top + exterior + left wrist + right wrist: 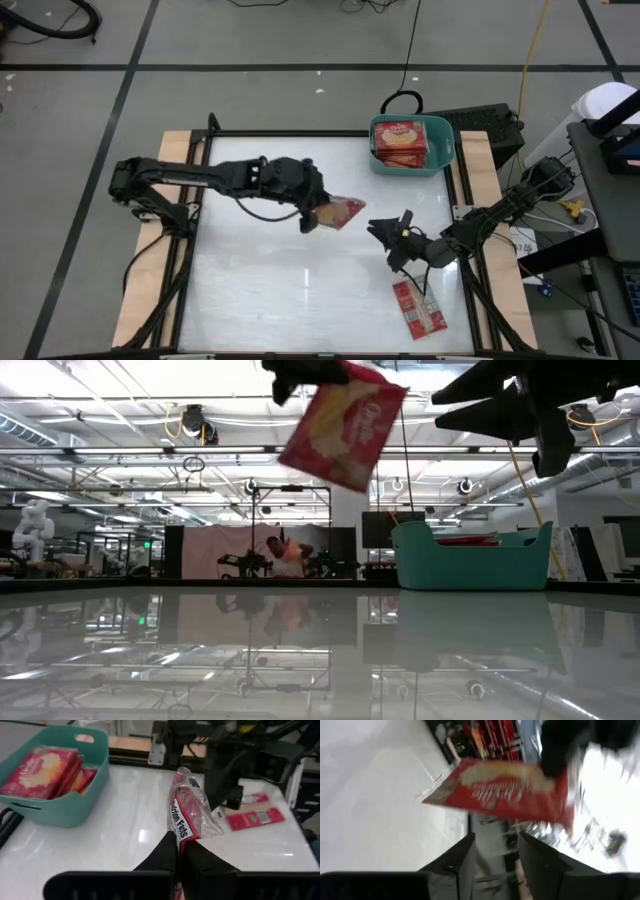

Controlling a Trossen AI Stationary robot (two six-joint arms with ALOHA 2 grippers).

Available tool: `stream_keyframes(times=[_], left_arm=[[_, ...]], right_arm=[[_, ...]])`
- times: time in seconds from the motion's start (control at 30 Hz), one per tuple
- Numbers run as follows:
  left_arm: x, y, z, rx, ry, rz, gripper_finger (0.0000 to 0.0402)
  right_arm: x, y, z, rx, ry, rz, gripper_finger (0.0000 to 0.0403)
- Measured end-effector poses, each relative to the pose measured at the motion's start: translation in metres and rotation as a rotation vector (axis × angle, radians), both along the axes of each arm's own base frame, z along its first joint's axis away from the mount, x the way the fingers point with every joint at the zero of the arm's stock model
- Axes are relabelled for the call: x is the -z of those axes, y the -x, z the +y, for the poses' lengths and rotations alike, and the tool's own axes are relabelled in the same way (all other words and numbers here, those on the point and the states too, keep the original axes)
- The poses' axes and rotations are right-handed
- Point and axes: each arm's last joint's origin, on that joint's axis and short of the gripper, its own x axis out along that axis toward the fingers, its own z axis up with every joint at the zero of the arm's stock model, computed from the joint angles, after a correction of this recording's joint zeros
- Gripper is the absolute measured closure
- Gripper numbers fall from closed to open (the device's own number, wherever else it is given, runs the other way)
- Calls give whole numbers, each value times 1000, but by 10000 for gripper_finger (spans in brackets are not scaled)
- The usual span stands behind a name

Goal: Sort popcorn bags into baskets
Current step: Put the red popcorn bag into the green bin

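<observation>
while the left gripper [312, 216] pinches a popcorn bag [339, 212] by one edge above the table, short of the basket [440, 160], the bag may slip; right gripper [392, 236], jaws spread, waits opposite.

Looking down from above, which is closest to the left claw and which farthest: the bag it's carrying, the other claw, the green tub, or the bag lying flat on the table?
1. Held popcorn bag, pinched in the left gripper, mid-table.
2. Right gripper, just beyond that bag, open.
3. Teal basket, at the far right corner.
4. Loose bag, near the table's front edge on the right.

Basket is clearly nearer than the loose bag.
</observation>
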Motion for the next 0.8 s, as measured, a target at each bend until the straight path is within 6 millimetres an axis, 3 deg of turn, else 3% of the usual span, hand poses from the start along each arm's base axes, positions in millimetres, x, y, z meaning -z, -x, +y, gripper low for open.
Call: stream_keyframes(times=[0.17, 0.3, 0.43, 0.5, 0.67, 0.8], left_arm=[[-24, 30, 6, -41, -14, -9, 396], [-33, 51, 3, -89, -38, 31, 396], [-16, 68, -3, -130, -9, 30, 396], [2, 77, -7, -156, 6, 13, 396], [38, 86, -25, -122, 65, -311, 396], [65, 88, -39, -97, 19, -531, 396]], right_arm=[[0, 0, -1, 61, -317, -162, 241], [1, 1, -1, 86, -595, -293, 237], [7, 2, -2, 63, -813, -352, 237], [11, 3, -3, 39, -933, -369, 237], [19, 3, -11, 28, -1190, -419, 237], [20, 3, -14, 10, -1295, -454, 236]])
